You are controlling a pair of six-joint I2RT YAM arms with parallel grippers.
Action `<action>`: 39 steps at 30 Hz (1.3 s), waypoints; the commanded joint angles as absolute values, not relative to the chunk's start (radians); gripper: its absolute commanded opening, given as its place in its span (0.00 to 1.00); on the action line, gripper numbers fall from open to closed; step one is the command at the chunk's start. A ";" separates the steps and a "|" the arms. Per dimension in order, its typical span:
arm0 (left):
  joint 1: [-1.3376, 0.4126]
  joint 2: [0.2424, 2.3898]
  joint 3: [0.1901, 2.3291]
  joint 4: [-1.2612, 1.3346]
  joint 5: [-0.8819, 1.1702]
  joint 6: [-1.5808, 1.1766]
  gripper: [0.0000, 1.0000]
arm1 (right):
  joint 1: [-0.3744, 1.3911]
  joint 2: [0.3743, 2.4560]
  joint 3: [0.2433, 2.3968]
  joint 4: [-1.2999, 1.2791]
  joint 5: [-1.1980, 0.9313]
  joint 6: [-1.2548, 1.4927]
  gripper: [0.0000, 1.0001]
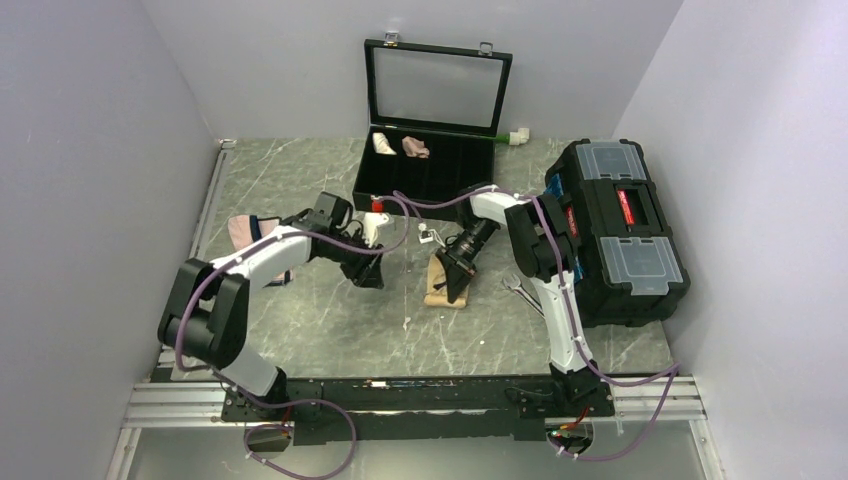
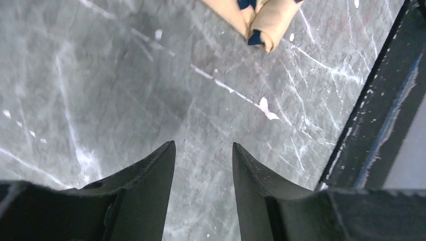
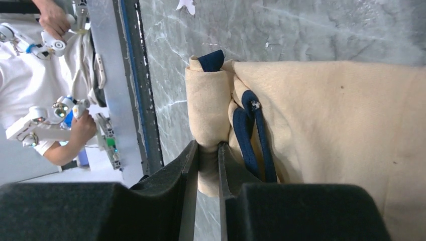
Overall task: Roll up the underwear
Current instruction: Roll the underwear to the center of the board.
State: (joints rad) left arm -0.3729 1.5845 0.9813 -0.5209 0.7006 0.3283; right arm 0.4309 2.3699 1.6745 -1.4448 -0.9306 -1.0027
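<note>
Tan-beige underwear (image 1: 438, 298) lies mid-frame on the grey surface (image 1: 330, 330) in top view, right tool (image 3: 207, 150) pinching its rolled-up edge (image 3: 206, 105). In right wrist view that roll's long axis runs up-down the frame w/ flat fabric spreading to frame right, so the roll prob. has to travel that way. Left tool (image 2: 203, 150), spread & empty, hovers near the underwear's left in top view, not touching.

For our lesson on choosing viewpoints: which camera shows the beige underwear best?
The right wrist view: the underwear fills the picture, its rolled edge pinched in the right pincer. The top view shows it small, partly under that pincer; the left wrist view catches only a corner at its top edge.
</note>
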 commanded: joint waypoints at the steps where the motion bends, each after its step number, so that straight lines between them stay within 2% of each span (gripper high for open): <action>1: -0.486 1.482 0.927 -0.341 0.611 0.429 0.51 | 0.425 2.416 1.698 -1.495 -0.931 -1.097 0.00; 6: -0.723 1.495 0.952 -0.283 0.456 0.524 0.53 | 0.425 2.419 1.689 -1.474 -0.927 -1.076 0.00; 11: -0.857 1.626 1.052 -0.270 0.368 0.558 0.54 | 0.425 2.414 1.679 -1.442 -0.916 -1.048 0.00; 17: -0.926 1.748 1.105 -0.231 0.292 0.580 0.54 | 0.425 2.409 1.659 -1.423 -0.905 -1.041 0.00; 25: -0.935 1.807 1.104 -0.213 0.281 0.580 0.51 | 0.425 2.408 1.648 -1.410 -0.896 -1.039 0.00; 30: -0.936 1.841 1.119 -0.237 0.320 0.566 0.39 | 0.425 2.410 1.651 -1.406 -0.896 -1.031 0.00; 34: -0.936 1.852 1.119 -0.260 0.333 0.569 0.19 | 0.425 2.400 1.646 -1.391 -0.893 -1.017 0.00; 37: -0.934 1.858 1.123 -0.295 0.353 0.575 0.02 | 0.423 2.391 1.646 -1.379 -0.890 -1.003 0.08; 39: -0.932 1.872 1.147 -0.347 0.373 0.582 0.00 | 0.422 2.378 1.647 -1.368 -0.887 -0.989 0.15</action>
